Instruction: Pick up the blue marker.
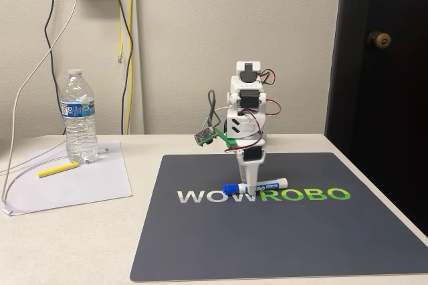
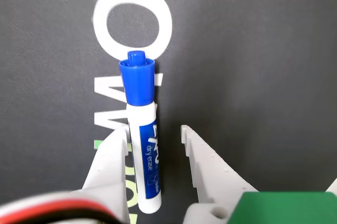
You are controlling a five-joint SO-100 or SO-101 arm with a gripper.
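The blue marker (image 1: 257,186) lies on a dark mat (image 1: 281,238) (it says WOWROBO) on a pale table (image 1: 67,245) by a white wall (image 1: 200,31). The gripper (image 2: 155,132) is spread wide around the marker, one finger (image 2: 113,150) touching it.

The white arm folds over and points its pincer (image 1: 249,190) straight down; in the wrist view the two fingers (image 2: 113,155) stand spread apart.

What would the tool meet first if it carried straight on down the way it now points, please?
Probably the blue marker, which lies between the open fingers of the tool, nearer the left one in the wrist view. The dark mat lies beneath it.
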